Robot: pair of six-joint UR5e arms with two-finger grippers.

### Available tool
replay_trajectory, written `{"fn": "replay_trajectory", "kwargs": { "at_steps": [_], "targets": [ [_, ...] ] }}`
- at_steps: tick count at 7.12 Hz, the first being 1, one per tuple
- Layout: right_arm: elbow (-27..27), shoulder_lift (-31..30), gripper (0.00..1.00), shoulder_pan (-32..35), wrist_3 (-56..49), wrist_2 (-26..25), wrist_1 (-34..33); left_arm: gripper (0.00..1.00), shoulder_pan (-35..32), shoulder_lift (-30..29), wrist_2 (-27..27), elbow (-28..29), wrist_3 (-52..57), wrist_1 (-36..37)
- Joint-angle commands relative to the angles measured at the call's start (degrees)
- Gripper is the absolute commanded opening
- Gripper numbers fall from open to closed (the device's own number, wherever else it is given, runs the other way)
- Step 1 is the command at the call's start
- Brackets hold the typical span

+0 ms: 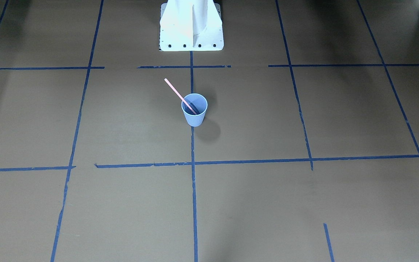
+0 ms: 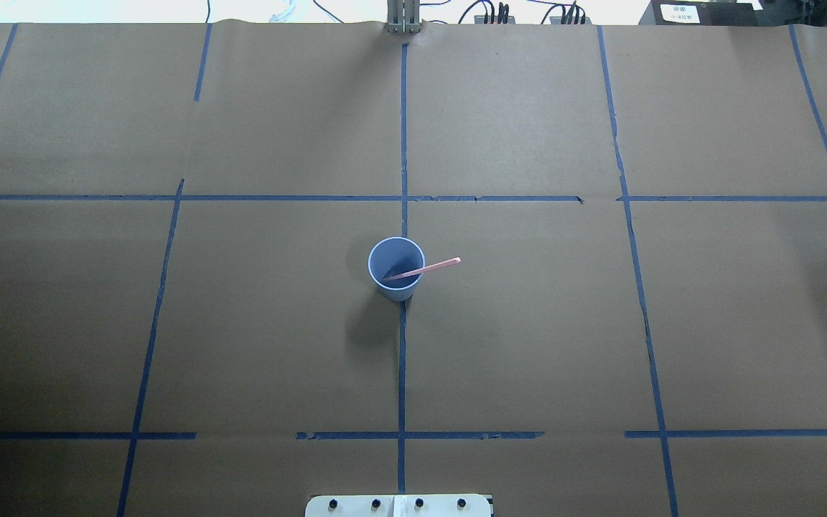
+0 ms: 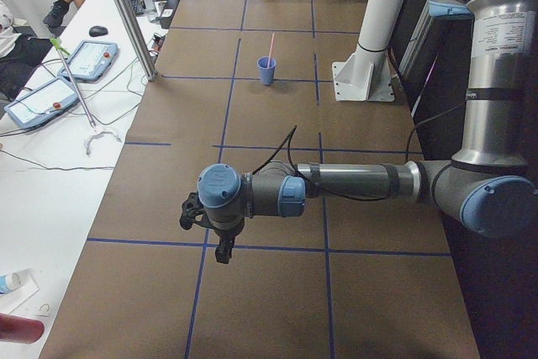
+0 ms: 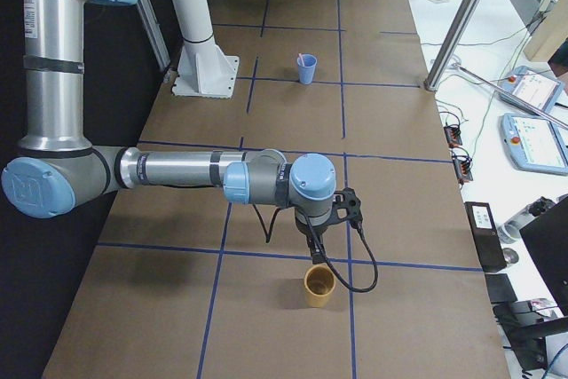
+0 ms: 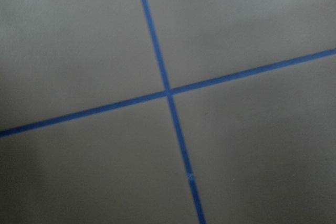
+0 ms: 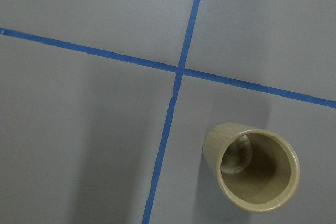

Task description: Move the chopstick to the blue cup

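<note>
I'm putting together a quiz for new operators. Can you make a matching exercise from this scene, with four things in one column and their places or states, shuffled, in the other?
Things
1. chopstick
2. blue cup
3. tan cup
4. white mount base

Places or states
A. upright mid-table, on a tape line
B. at the robot-side edge of the table
C. leaning inside a cup, top end past the rim
D. upright near the table's end on the robot's right

Pairs: 1-C, 2-A, 3-D, 4-B
</note>
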Motion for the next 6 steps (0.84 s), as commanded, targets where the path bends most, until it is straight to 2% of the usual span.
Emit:
{"fn": "replay_trajectory", "kwargs": {
  "at_steps": [1, 2, 3, 4, 6],
  "targets": [
    [-0.3, 1.6, 1.0, -1.6, 1.3, 0.1, -3.1, 1.0, 0.2, -1.1, -0.3, -1.1, -4.2, 3.5],
    [-0.1, 2.4, 1.0, -1.7, 1.7, 0.6, -5.2, 1.0, 0.3, -1.1, 0.1, -4.5, -4.1, 7.3],
    [0.1, 2.4, 1.0, -1.7, 2.1, 2.0, -5.5, 1.0, 0.4, 0.6, 0.4, -6.2, -3.5, 7.8],
    [-0.8, 2.5, 1.0, -1.7, 2.2, 1.2, -5.5, 1.0, 0.4, 3.8, 0.0, -8.6, -2.5, 7.4],
    [-1.0, 2.7, 1.0, -2.4, 2.0, 0.8, -5.4, 1.0, 0.4, 4.5, -0.3, -9.1, -2.4, 7.3]
  ]
}}
